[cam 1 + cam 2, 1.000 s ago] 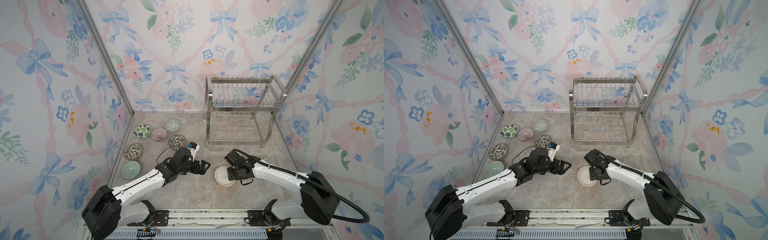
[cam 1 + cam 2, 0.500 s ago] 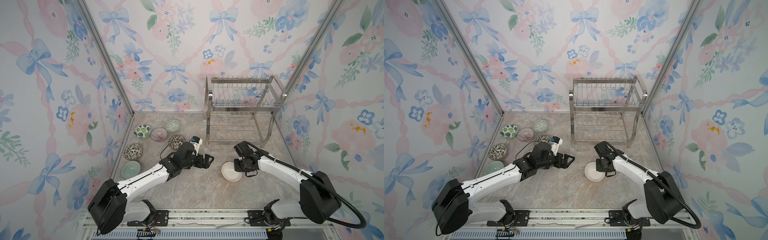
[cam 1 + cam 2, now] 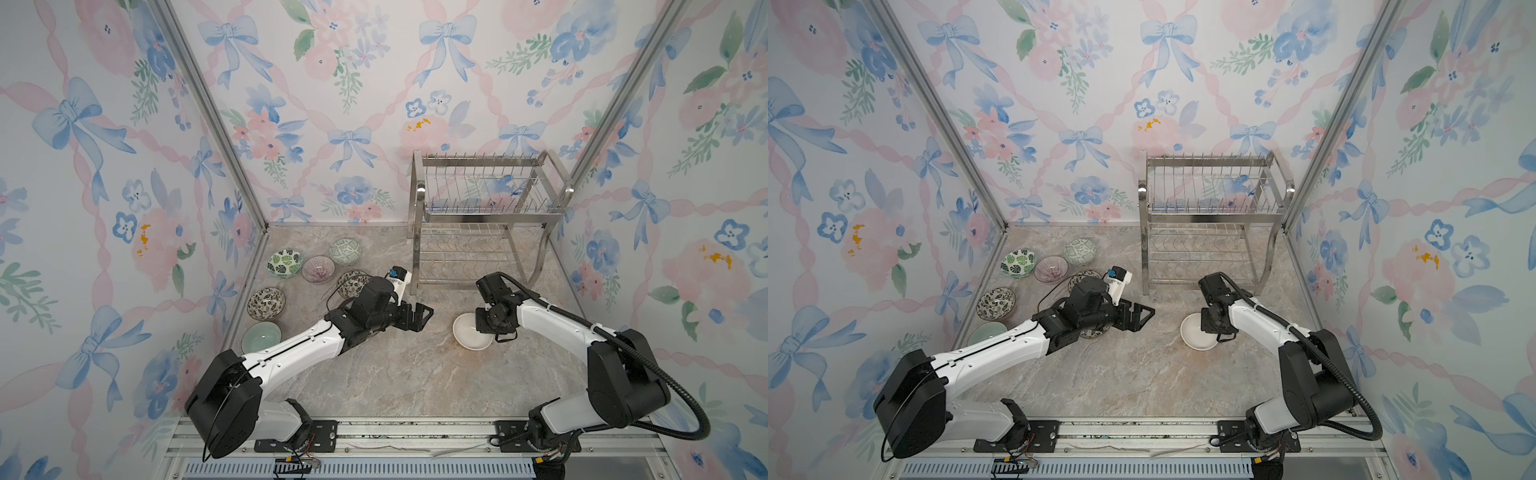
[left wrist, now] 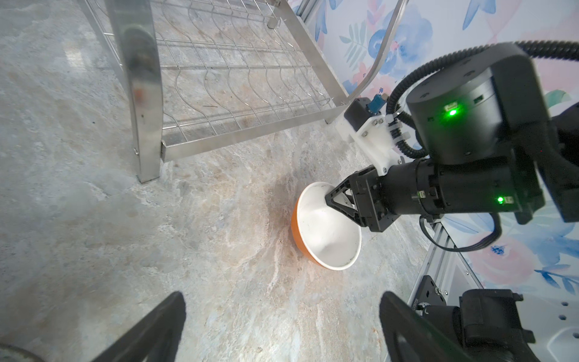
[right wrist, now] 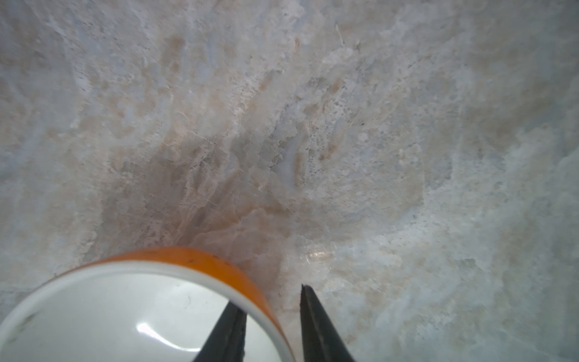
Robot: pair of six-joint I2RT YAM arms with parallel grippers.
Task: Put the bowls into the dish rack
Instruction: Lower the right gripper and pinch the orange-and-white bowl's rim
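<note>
Bowl (image 4: 326, 232), white inside, orange outside: rim straddled by right gripper (image 5: 269, 297), jaws narrow, clamping unclear. Left gripper (image 3: 422, 319) wide open, empty, near dish rack (image 3: 482, 216).

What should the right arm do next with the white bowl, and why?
Probably close the right gripper further on the rim of the orange-and-white bowl before lifting. Its fingers straddle the rim, one inside, one outside, yet the right wrist view shows table between the outer finger and the wall, so contact is unconfirmed.

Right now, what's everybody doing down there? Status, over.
Left gripper open, holding nothing. Right gripper straddling rim of white bowl. Rack empty; nothing between it and bowl.
</note>
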